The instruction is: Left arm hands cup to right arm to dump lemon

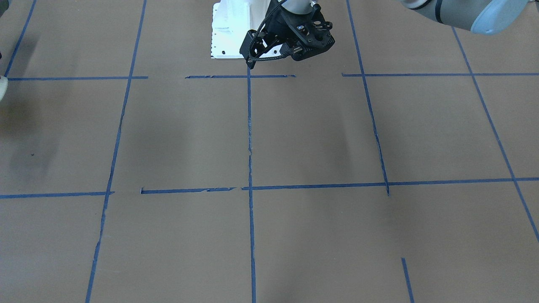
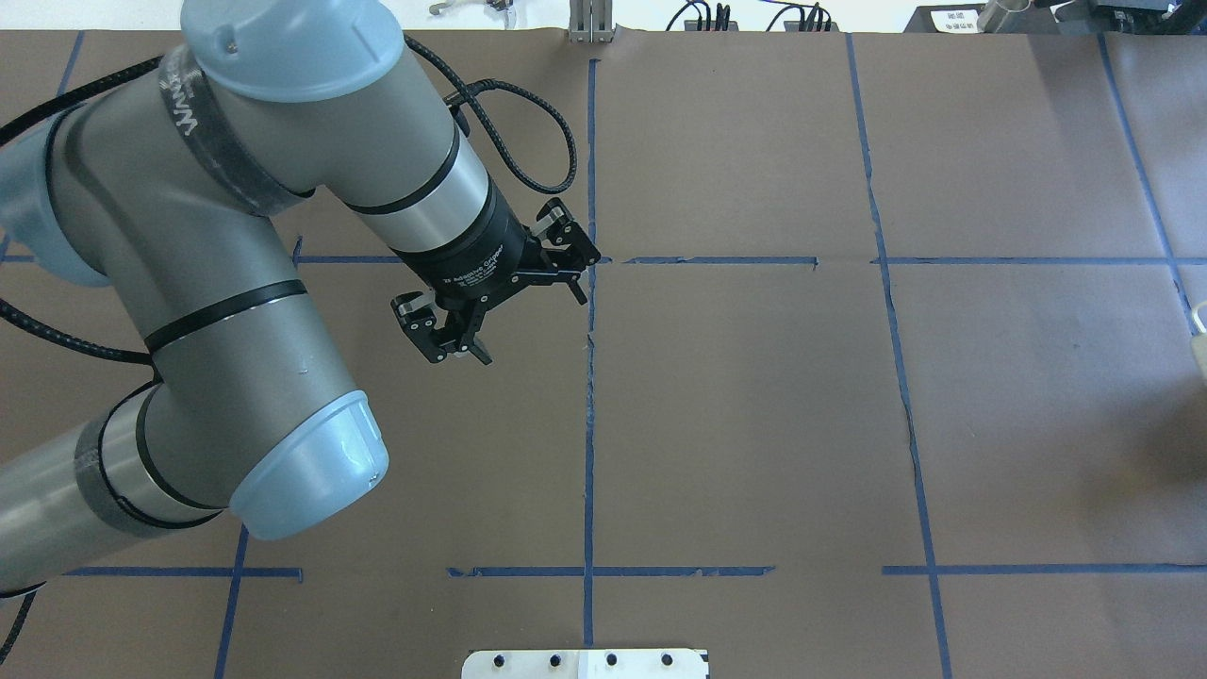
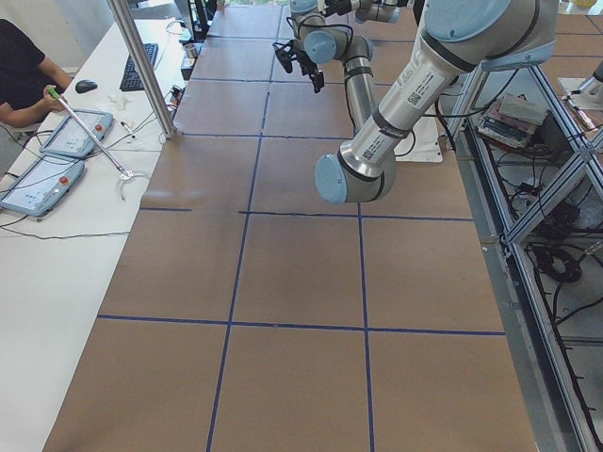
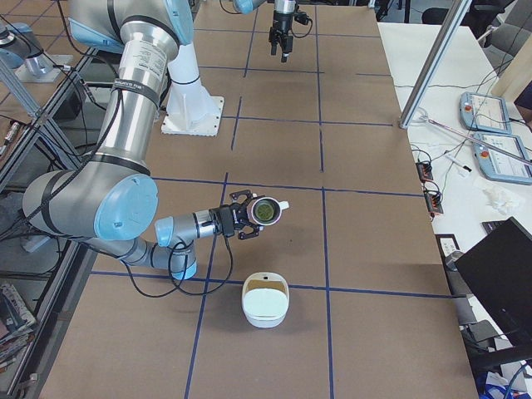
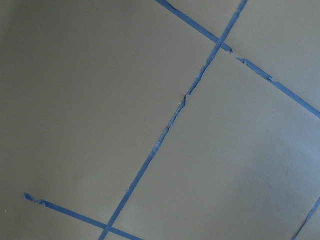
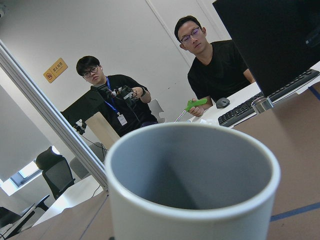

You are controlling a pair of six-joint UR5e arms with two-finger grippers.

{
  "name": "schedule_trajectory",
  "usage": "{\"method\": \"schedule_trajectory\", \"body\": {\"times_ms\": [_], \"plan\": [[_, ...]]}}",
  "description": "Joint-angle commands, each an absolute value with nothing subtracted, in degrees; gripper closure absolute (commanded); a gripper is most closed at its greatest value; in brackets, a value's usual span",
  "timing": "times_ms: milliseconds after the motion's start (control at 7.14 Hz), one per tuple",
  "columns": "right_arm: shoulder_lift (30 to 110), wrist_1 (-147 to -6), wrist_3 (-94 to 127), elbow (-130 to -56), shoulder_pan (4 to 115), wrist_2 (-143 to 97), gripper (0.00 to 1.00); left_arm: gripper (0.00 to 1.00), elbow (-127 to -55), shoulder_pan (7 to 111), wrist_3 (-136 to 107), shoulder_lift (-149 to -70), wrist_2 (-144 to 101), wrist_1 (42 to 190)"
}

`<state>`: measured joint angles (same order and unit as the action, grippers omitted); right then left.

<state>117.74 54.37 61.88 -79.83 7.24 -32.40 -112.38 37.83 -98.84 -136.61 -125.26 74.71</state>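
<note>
The cup [image 4: 277, 208] hangs in the air at the tip of my right gripper [image 4: 248, 218], a little above the table. Its mouth faces up, with the yellowish-green lemon [image 4: 265, 213] inside. The right wrist view shows the cup's grey inside [image 6: 190, 170] up close, with no lemon and no fingers in sight. The right gripper is shut on the cup. My left gripper [image 2: 531, 327] is open and empty, high over the table's middle line. Its holed black housing [image 1: 309, 35] shows at the top of the front view.
A white bowl-like container [image 4: 266, 301] stands on the table just beside and below the cup. Blue tape lines [image 2: 589, 424] divide the brown table. The robot's white base plate [image 4: 193, 116] sits at the table's edge. Operators sit at a side desk [image 3: 57, 141].
</note>
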Motion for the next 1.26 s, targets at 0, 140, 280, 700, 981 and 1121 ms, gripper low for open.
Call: {"method": "schedule_trajectory", "body": {"times_ms": [0,140,280,700,981,1121], "plan": [[121.96,59.3,69.03,-78.4,7.38,-35.39,0.91,0.0,-112.59,37.79,-98.88,-136.5,-125.16,74.71],[122.77,60.02,75.43,-77.18,7.56,-36.99,0.91,0.0,-112.59,37.79,-98.88,-136.49,-125.16,74.71],[122.7,64.99,78.8,-74.3,7.47,-37.09,0.91,0.0,-112.59,37.79,-98.88,-136.49,-125.16,74.71],[121.38,72.76,95.4,-66.45,7.82,-38.93,0.91,0.0,-112.59,37.62,-98.88,-136.49,-123.06,74.79],[119.28,80.37,103.75,-63.21,7.39,-38.76,0.9,0.0,-112.59,37.53,-98.88,-136.49,-122.7,74.79],[119.18,81.03,109.02,-62.85,8.17,-38.67,0.89,0.0,-112.67,37.53,-98.88,-136.49,-122.7,74.79]]}}
